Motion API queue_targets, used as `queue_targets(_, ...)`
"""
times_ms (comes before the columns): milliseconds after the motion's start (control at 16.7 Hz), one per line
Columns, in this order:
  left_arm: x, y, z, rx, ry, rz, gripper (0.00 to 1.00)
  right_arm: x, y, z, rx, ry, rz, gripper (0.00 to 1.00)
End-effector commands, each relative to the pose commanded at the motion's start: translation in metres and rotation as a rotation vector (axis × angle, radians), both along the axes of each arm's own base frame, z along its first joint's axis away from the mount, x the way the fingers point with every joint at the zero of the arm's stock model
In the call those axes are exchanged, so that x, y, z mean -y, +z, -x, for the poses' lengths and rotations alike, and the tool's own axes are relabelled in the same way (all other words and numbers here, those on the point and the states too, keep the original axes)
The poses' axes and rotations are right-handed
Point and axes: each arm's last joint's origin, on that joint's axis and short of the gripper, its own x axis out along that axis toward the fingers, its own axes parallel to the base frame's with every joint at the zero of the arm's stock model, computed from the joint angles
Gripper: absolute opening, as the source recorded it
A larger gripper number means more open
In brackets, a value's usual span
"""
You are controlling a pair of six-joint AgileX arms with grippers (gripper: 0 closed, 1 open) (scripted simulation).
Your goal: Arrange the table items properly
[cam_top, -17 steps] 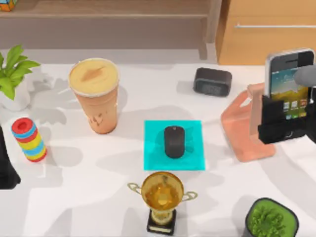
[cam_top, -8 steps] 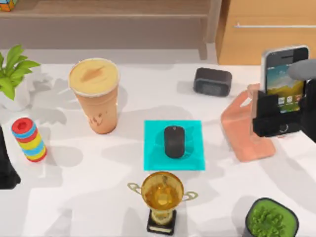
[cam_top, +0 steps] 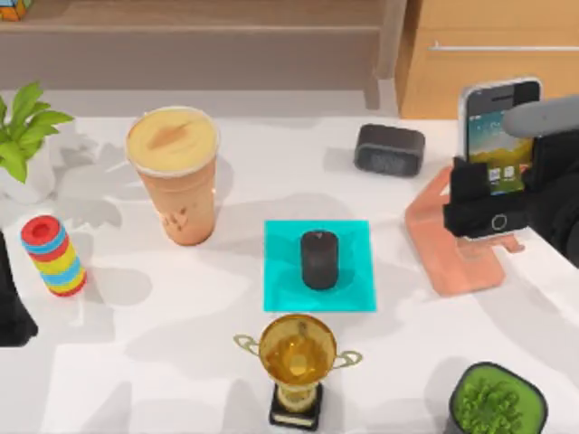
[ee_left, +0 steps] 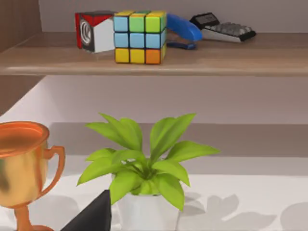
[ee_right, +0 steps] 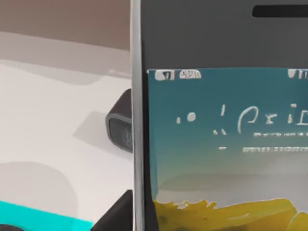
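My right gripper [cam_top: 496, 206] is shut on the silver-edged smartphone [cam_top: 496, 125], holding it upright above the salmon phone stand [cam_top: 445, 244] at the table's right. In the right wrist view the phone's screen [ee_right: 216, 144] is very close. A black oval mouse [cam_top: 318, 259] lies on a cyan mat [cam_top: 348, 289] at the table's middle. The tall orange cup [cam_top: 175, 176] with a creamy top stands upright at the back left. My left arm [cam_top: 9, 312] is parked at the left edge.
A gold trophy [cam_top: 297, 362] stands in front of the mat, with a ring stack [cam_top: 52, 256] at the left. A black clock [cam_top: 389, 149] sits behind the mat. A leafy plant [cam_top: 23, 136] is at the far left, a green pot [cam_top: 496, 402] at the front right.
My right gripper has carried the smartphone to the left and a little farther back, so it now hangs over the salmon stand. Nothing else has moved.
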Motion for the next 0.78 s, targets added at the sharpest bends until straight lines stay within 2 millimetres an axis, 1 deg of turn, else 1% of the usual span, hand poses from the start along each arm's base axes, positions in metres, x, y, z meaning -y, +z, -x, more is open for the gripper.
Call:
queue_targets(240, 0.0000, 0.0000, 0.0000, 0.000, 0.000, 0.000, 1.00, -0.0001, -0.0004, -0.0004, 0.001, 0.000, 0.000, 0.00)
queue_targets(780, 0.0000, 0.0000, 0.0000, 0.000, 0.000, 0.000, 1.00, -0.0001, -0.0004, -0.0004, 0.001, 0.000, 0.000, 0.68)
